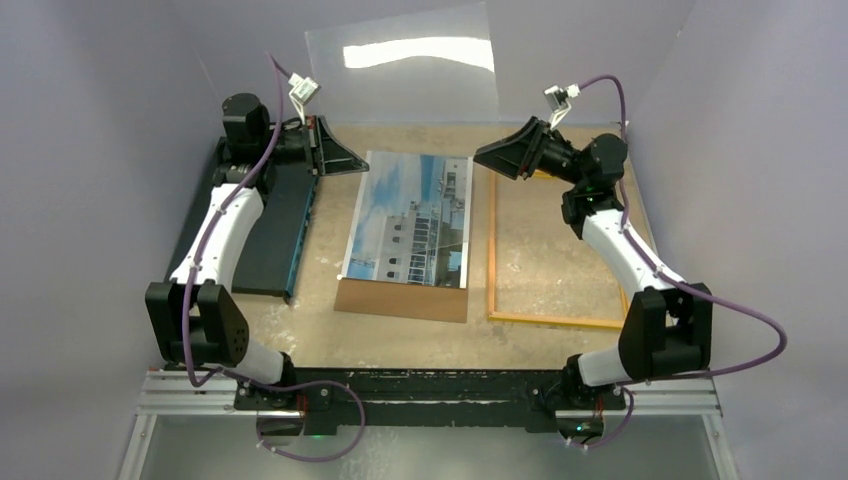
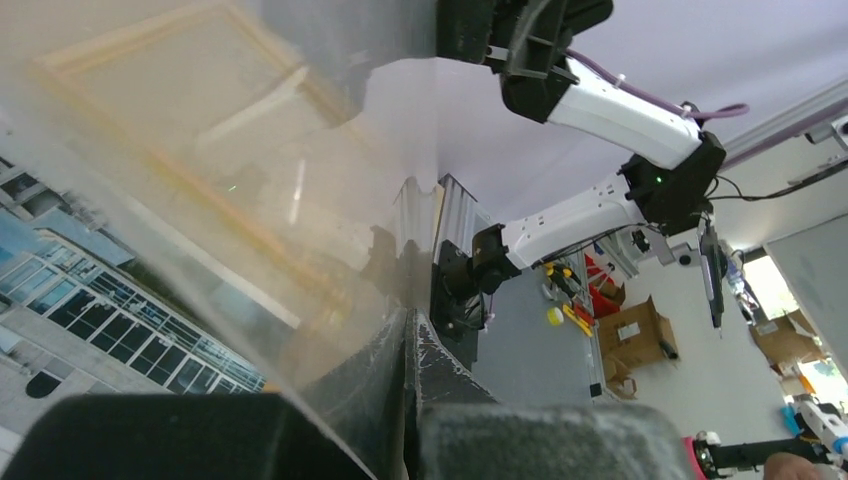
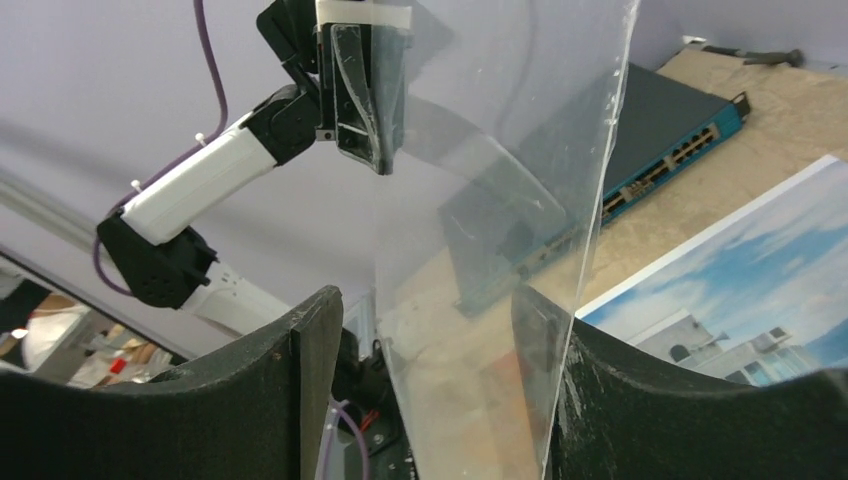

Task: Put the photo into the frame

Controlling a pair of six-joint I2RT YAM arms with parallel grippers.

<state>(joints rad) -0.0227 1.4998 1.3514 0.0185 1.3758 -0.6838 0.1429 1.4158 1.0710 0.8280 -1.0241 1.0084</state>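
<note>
Pinching one edge of a clear sheet (image 3: 480, 200), my left gripper (image 2: 408, 400) is fully closed and holds the pane upright above the far side of the worktop (image 1: 400, 345). My right gripper (image 3: 430, 300) stands wide, one finger on each side of the pane's opposite edge, with a clear gap beside the left finger.

No brand or label can be read. On the dark slab (image 1: 275, 225), which lies at the left under my left arm, any marks beside the row of ports on its blue front are too small to make out.

The photo (image 1: 410, 215) lies face up in the middle of the worktop. It is a glossy print of blue sky with white clouds and a white-grey building with rows of windows. It rests on a brown backing board (image 1: 400, 300), whose near edge shows beneath it. The frame (image 1: 545, 320), thin and bright orange, lies flat just to the right of the photo, apart from it, with bare worktop showing through its opening.

The worktop is beige and scuffed, with pale lilac-grey walls on three sides. Beyond the worktop, my left wrist camera sees a cardboard box (image 2: 628, 330) on the floor.
</note>
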